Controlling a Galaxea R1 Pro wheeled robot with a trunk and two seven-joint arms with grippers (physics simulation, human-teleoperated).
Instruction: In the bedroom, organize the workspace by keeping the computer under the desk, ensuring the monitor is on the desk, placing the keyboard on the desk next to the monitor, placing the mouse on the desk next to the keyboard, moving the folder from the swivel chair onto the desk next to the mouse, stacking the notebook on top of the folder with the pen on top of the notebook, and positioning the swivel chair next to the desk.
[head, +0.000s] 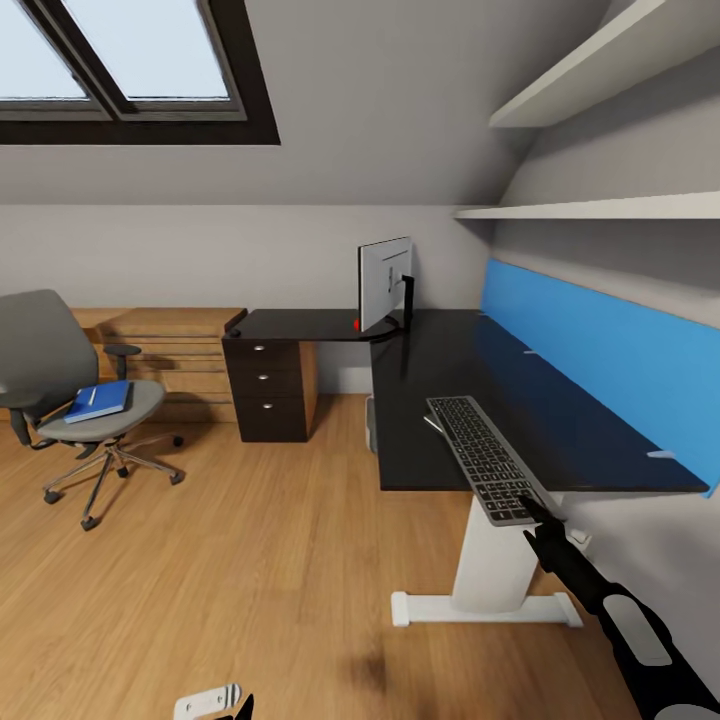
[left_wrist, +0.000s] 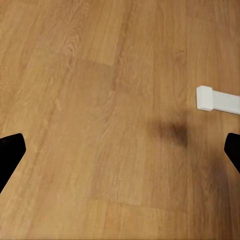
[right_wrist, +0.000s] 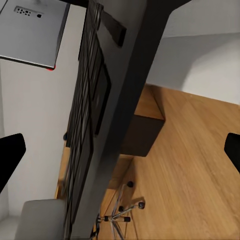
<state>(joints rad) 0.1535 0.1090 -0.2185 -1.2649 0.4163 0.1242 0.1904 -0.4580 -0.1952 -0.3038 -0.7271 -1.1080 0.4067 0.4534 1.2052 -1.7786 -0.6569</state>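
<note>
Bedroom: black desk (head: 440, 370) by a blue wall panel (head: 610, 345), monitor (head: 384, 283) at its corner.
Keyboard (head: 487, 457) overhangs the near edge, right gripper (head: 532, 510) at its end; grip unclear. Chair (head: 60, 385) with folder (head: 100, 401) stands well apart across bare floor (head: 250, 560). Left gripper (left_wrist: 120, 155) spread, holding nothing.

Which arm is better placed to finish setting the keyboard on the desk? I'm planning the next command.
Right. The right gripper is at the near end of the keyboard, which overhangs the desk edge. The left gripper hangs low over the floor, away from it.
</note>
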